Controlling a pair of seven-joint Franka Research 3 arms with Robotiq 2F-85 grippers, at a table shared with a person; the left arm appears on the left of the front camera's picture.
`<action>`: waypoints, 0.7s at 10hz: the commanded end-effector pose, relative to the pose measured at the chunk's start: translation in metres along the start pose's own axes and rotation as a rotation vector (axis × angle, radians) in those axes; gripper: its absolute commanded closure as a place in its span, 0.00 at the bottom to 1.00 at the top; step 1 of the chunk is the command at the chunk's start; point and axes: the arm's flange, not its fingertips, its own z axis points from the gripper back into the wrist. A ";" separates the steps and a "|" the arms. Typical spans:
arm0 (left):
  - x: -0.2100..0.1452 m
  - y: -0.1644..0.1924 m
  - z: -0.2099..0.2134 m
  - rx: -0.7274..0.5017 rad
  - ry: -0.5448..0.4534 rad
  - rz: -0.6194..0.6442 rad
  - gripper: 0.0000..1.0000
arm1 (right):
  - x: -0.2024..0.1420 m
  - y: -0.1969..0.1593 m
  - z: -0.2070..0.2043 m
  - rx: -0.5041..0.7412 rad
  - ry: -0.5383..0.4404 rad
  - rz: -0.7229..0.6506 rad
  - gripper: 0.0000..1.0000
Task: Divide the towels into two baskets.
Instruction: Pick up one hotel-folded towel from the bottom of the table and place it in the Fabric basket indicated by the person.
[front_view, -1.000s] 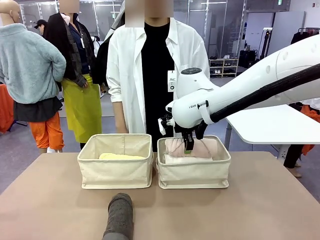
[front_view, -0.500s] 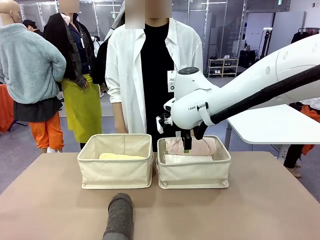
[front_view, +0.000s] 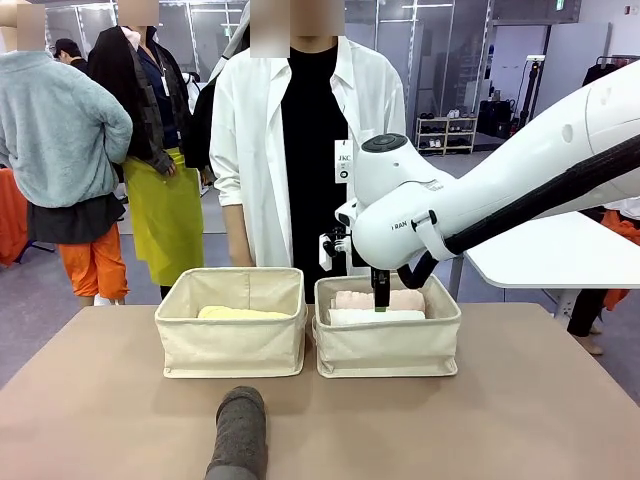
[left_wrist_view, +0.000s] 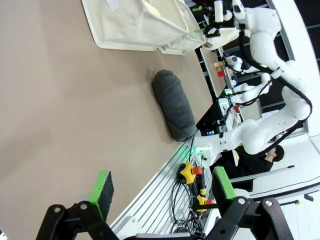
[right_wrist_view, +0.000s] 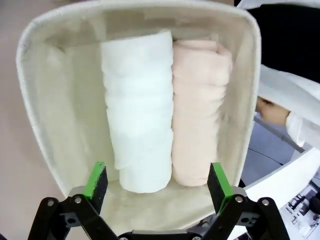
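Table (front_view: 520, 400) is mostly bare tan top, and the one towel not in a bin is the dark grey towel (front_view: 240, 435), so I'll hang everything off that. It sits at the robot's edge, and its long axis points away from the robot toward the bins. Beyond it and a bit to the left is the left basket (front_view: 230, 345), which has just the pale yellow towel (front_view: 240, 313) inside. Beyond it to the right, just beside the first bin, is the right basket (front_view: 388, 345). That one holds the white towel (front_view: 350, 317) and the pale pink towel (front_view: 405, 299) side by side (both crosswise to the grey one). The right gripper (front_view: 380, 303) hangs over that right basket, on the far side of the grey towel, with its fingers spread and nothing between them. The left gripper (left_wrist_view: 162, 182) is spread wide and empty too. In its wrist view the grey towel lies ahead of it on the table, between it and a basket. My guess is the grey roll goes in the left basket to make it two and two. The left arm looks better placed for that, being free and facing the roll. It'd want its fingers straddling the roll across the short way, not along its length.
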 end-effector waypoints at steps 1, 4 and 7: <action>-0.004 -0.004 0.002 -0.003 0.001 -0.006 0.00 | 0.007 -0.017 0.004 -0.008 -0.027 0.025 0.00; -0.004 -0.004 0.002 -0.003 0.001 -0.006 0.00 | 0.007 -0.017 0.004 -0.008 -0.027 0.025 0.00; -0.004 -0.004 0.002 -0.003 0.001 -0.006 0.00 | 0.007 -0.017 0.004 -0.008 -0.027 0.025 0.00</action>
